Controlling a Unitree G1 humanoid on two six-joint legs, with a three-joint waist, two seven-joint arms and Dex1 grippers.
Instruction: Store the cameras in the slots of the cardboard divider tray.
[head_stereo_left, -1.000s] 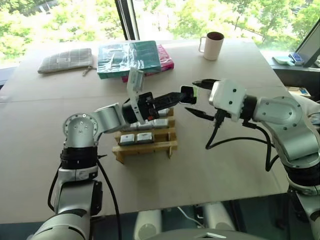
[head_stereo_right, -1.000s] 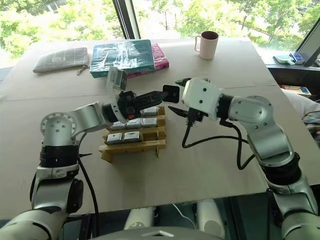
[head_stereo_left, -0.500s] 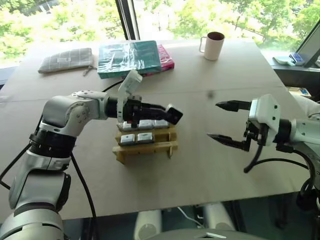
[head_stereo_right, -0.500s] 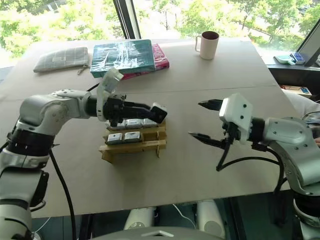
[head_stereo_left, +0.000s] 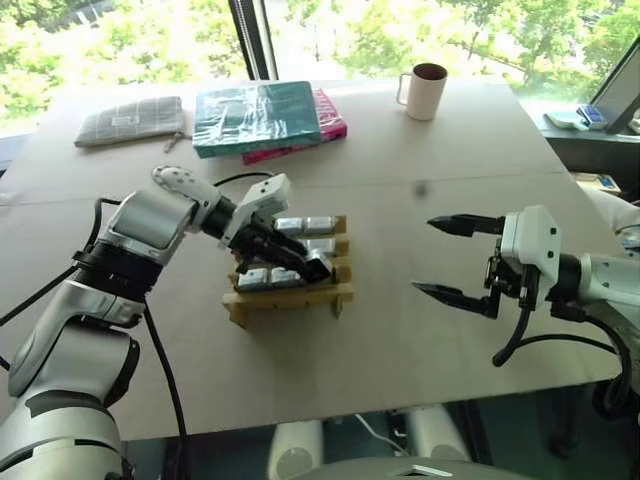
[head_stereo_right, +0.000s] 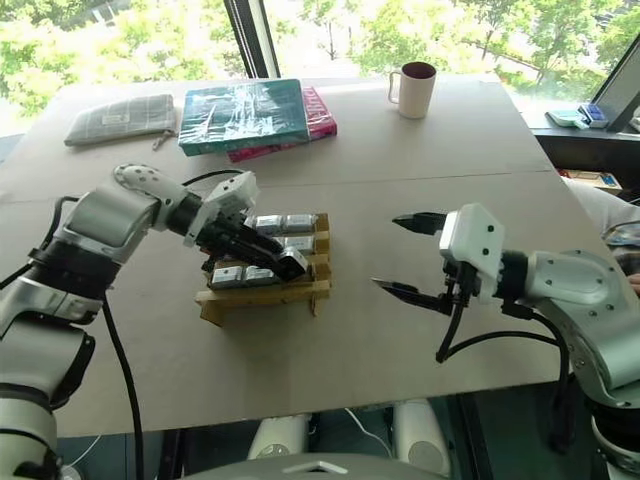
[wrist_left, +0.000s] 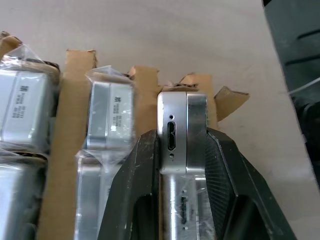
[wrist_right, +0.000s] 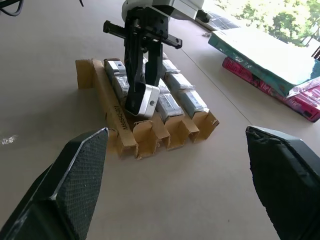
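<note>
With most slots of the cardboard divider tray (head_stereo_left: 290, 290) already filled w/ wrapped cameras (head_stereo_left: 305, 225), we judge the job nearly done: left claw (head_stereo_left: 318, 268) grips one silver camera (wrist_right: 143, 100) over the front-right slot, right claw (head_stereo_left: 455, 258) wide & empty beside.

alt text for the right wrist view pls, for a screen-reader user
The left tool, shut on a silver camera, lowers it into an end slot of the cardboard divider tray, whose other slots hold wrapped cameras. The right tool's open black fingers frame the foreground, with teal and pink packets behind.
</note>
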